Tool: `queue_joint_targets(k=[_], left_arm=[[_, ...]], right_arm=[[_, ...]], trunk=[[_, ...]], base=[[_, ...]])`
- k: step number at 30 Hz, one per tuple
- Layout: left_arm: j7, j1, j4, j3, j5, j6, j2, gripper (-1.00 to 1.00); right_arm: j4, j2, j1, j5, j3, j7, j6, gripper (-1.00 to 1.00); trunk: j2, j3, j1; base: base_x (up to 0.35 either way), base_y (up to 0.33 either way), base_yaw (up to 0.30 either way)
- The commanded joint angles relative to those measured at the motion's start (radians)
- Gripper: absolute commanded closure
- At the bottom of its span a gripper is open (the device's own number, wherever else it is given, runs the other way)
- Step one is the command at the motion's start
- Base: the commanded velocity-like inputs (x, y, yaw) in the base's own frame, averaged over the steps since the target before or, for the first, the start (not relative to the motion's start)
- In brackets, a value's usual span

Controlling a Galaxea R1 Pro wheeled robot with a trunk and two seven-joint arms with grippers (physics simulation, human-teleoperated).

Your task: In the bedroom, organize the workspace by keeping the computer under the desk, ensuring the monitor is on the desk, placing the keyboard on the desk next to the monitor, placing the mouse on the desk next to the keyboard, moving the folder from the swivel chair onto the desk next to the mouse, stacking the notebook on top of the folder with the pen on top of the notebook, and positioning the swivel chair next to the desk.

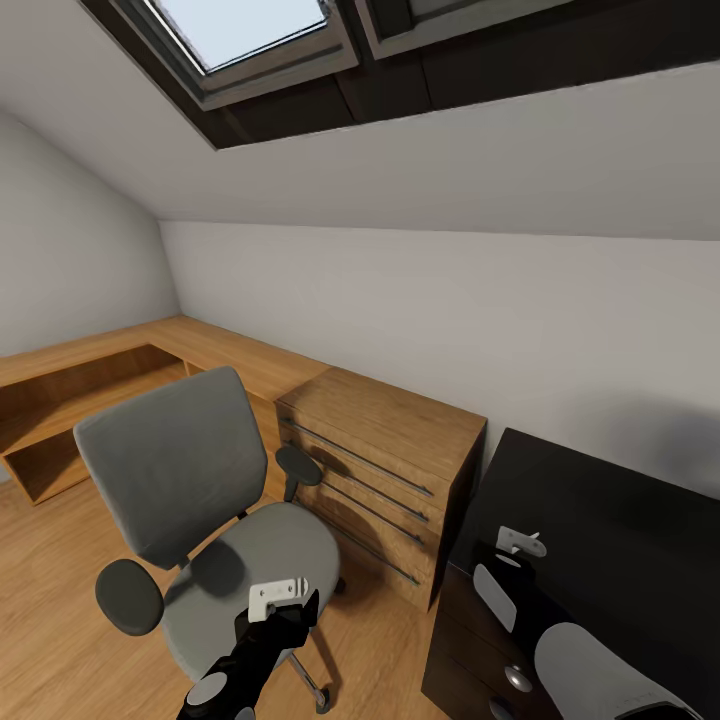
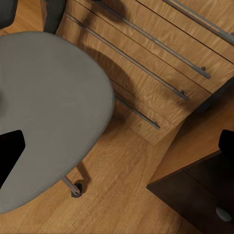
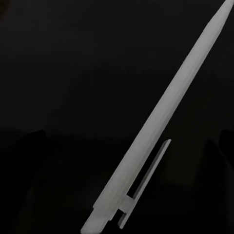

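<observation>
**Pen on the black surface, chair beside the dresser**

Attic bedroom (image 1: 420,300) in the head view: sloped pale walls, a skylight (image 1: 250,35) overhead, light wood floor (image 1: 50,620).

Swivel chair (image 1: 200,500) at lower left, standing on the floor, grey back turned toward the left wall, grey seat facing the wooden dresser (image 1: 385,470). One black armrest close to the dresser's front corner, the other on the near side. A low wooden unit (image 1: 80,380) along the walls behind the chair.

Desk (image 1: 600,530) at lower right, just beside the dresser, its glossy black surface running off the picture's right edge. Dark drawer unit below that surface, with a silver knob (image 1: 517,678) on its front.

Left claw (image 1: 290,615) held above the front edge of the chair seat, touching nothing. In the left wrist view, black fingers (image 2: 9,151) spread apart with nothing between them, looking down on the seat's rounded edge, a chrome leg with a caster (image 2: 74,189), the dresser's long bar handles and a corner of the drawer unit.

Right arm (image 1: 600,670) reaching forward over the near end of the desk. In the right wrist view, right claw (image 3: 125,156) directly over the pen (image 3: 161,107), fingers dim at either edge, apart and not clamped on it. Pen white, slim, lying flat and diagonal on the black surface, clip at one end, tapered tip at the other.
</observation>
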Motion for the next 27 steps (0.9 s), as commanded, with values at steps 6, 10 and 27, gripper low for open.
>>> queue_joint_targets(k=[6,10,27], left_arm=[[0.009,0.0,-0.002,-0.001,0.011,0.003,0.0,-1.0],[0.009,0.0,-0.002,-0.001,0.011,0.003,0.0,-1.0],[0.009,0.0,0.0,-0.001,0.011,0.003,0.001,-1.0]], right_arm=[[0.029,0.0,0.001,-0.019,0.008,-0.005,0.017,-1.0],[0.029,0.0,0.001,-0.02,0.007,-0.004,0.017,1.0],[0.021,0.004,0.001,-0.021,0.008,-0.006,0.016,1.0]], trunk=[[0.0,-0.001,0.0],[0.0,-0.001,0.0],[0.0,-0.001,0.0]], base=[[0.0,0.0,0.0],[0.0,0.0,0.0],[0.0,0.0,0.0]])
